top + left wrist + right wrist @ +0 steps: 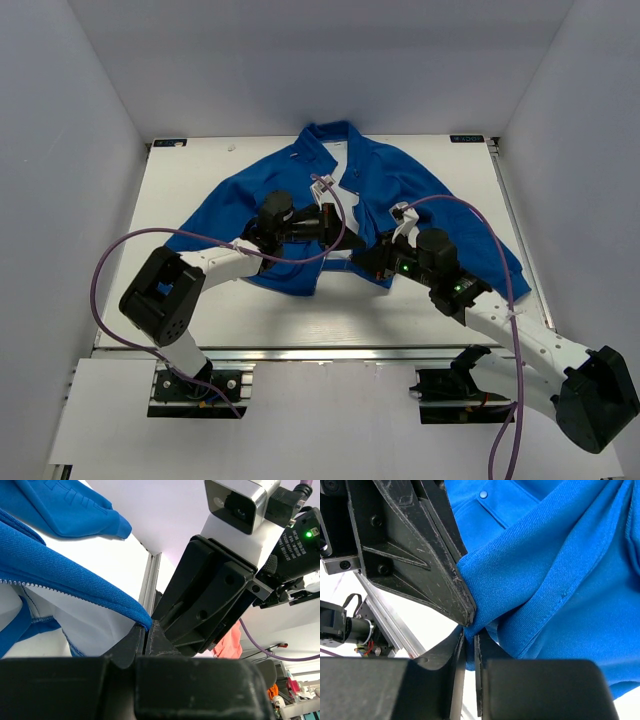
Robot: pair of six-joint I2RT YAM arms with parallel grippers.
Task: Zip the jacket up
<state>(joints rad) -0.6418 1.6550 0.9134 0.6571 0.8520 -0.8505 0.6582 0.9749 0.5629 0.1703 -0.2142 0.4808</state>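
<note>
Jacket: I see the large bright-blue soft fabric jacket [420, 190] spread on the flat white table [200, 310]. Its collar is at the far side, the sleeves lie out to either side, and the lower hem is toward the arm bases.
Front: it lies open down the middle, and the white inner lining [347, 185] shows in the gap.
Zipper: in my left wrist view a pale row of zipper teeth [30, 583] runs along one blue front edge. No other edge is joined to it.
Left gripper: the black two-finger left gripper [145, 636] reaches in from the left to the lower middle of the jacket. Its fingers are pressed together on the zippered blue front edge.
Right gripper: the black two-finger right gripper [469, 640] comes in from the right and sits nose to nose with the left gripper. Only a narrow slit is left between its fingers, and a fold of blue fabric runs down into it, pinched.
Pocket: a flap with a round blue snap [483, 494] lies on the front panel. I cannot tell whether anything is inside.
Cables: purple cables [110, 270] loop from both wrists.
</note>
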